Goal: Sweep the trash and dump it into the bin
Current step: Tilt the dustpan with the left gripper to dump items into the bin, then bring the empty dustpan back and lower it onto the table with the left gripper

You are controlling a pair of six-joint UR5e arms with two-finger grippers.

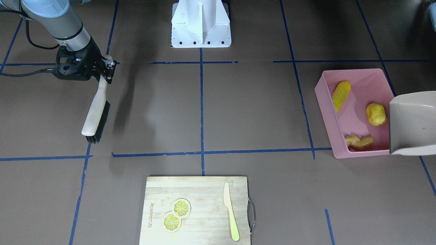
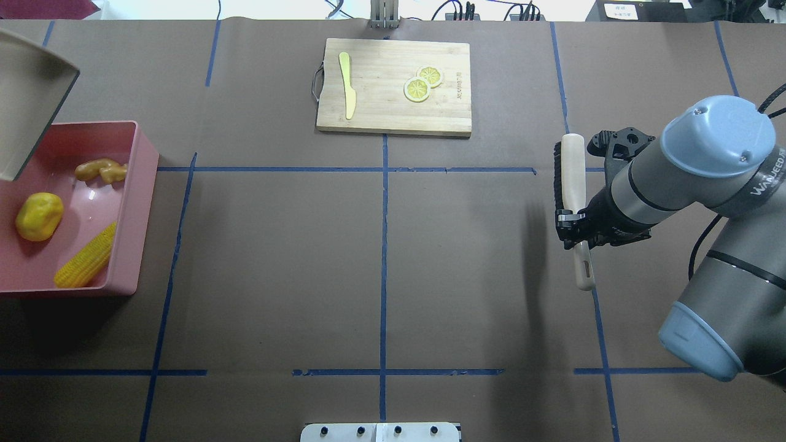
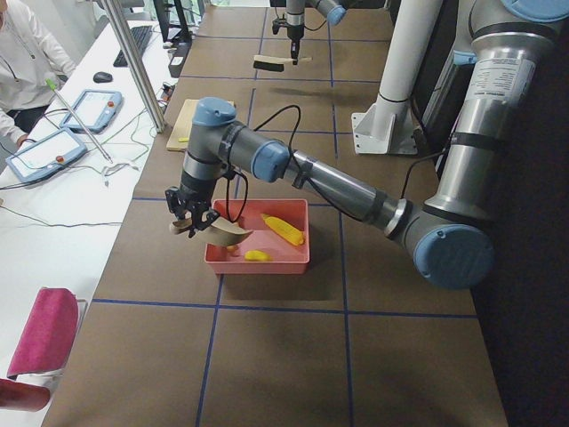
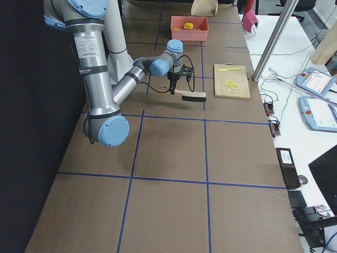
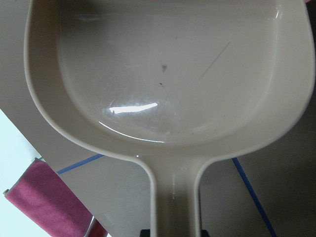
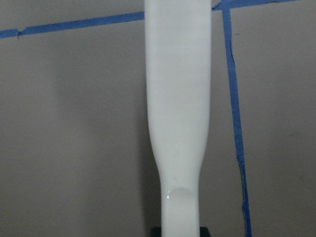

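The pink bin (image 1: 361, 85) sits at the table's left end, also in the overhead view (image 2: 144, 209). Inside it lie the corn cob (image 1: 341, 95) (image 2: 86, 264), the potato-like lump (image 1: 376, 114) (image 2: 38, 216) and the ginger root (image 1: 358, 141) (image 2: 101, 170). My left gripper (image 3: 191, 218) is shut on the handle of the beige dustpan (image 1: 414, 122) (image 5: 168, 74), held tilted over the bin's outer edge; the pan is empty. My right gripper (image 1: 107, 69) (image 2: 574, 224) is shut on the handle of a white brush (image 1: 97, 115) (image 2: 568, 178), far from the bin.
A bamboo cutting board (image 1: 204, 190) (image 2: 393, 104) lies at the table's far edge with a pale yellow knife (image 1: 231, 211) and two lemon slices (image 1: 176, 214) on it. The white robot base (image 1: 201, 25) stands at the near middle. Blue tape lines cross the brown table.
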